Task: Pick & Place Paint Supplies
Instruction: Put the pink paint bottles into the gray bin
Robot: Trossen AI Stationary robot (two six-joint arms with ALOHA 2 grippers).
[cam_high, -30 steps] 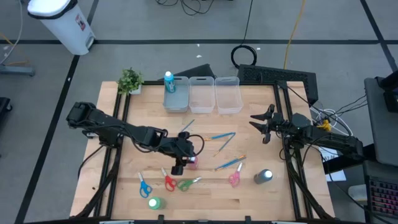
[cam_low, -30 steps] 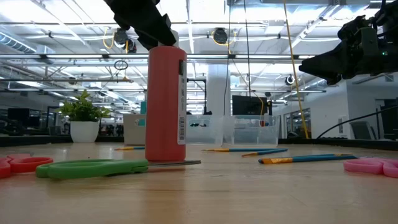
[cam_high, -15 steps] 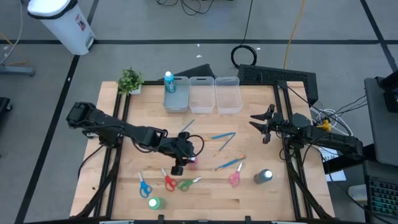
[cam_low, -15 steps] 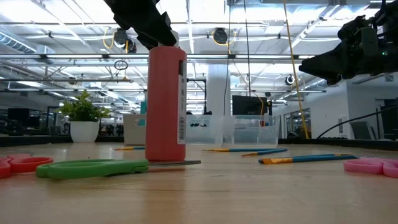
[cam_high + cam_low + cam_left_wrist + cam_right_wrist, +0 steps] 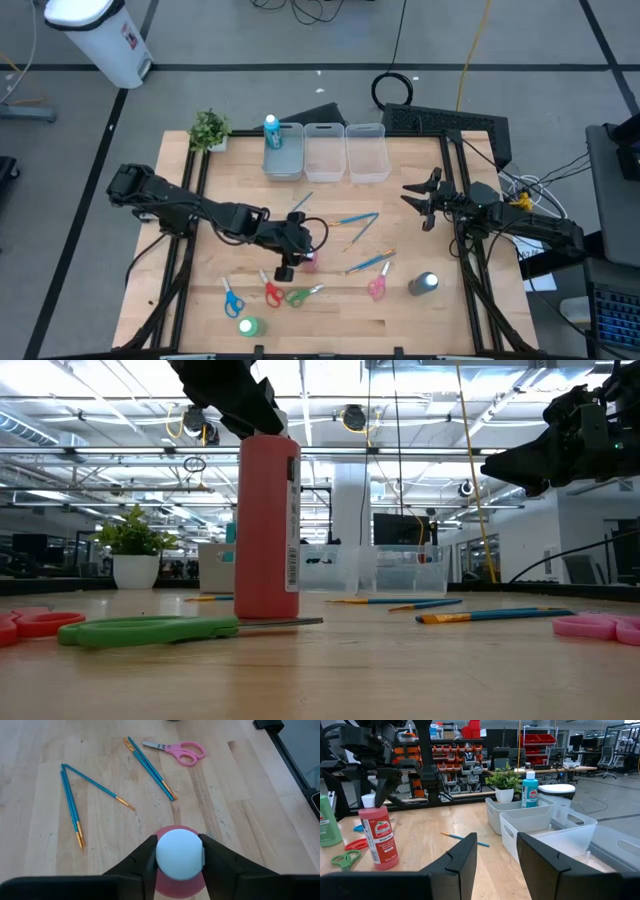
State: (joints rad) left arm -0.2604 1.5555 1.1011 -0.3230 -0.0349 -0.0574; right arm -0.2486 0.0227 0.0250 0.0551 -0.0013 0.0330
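Observation:
The pink-red paint bottle (image 5: 311, 262) (image 5: 266, 525) stands upright on the table's middle, and my left gripper (image 5: 299, 256) (image 5: 179, 854) is shut on its white cap. My right gripper (image 5: 416, 200) (image 5: 497, 851) hovers open above the table's right side, touching nothing. The blue bottle (image 5: 271, 130) stands in the left bin. Near the front edge are the green bottle (image 5: 247, 326) and the dark grey bottle (image 5: 424, 284). Blue (image 5: 232, 298), red (image 5: 271, 292), green (image 5: 300, 295) and pink scissors (image 5: 378, 287) lie flat. Brushes (image 5: 355, 220) (image 5: 150, 767) lie scattered. My left gripper pinches the white cap (image 5: 180, 851) on top of the pink-red bottle between its two fingers (image 5: 148, 857), one on each side. The fingers come from above, slanting down. The bottle stands upright with its base on the table (image 5: 262, 610).
Three clear bins (image 5: 324, 165) stand in a row at the far edge, with a potted plant (image 5: 209, 128) to their left. More brushes (image 5: 370, 263) lie right of the bottle. Brushes lie between the two arms.

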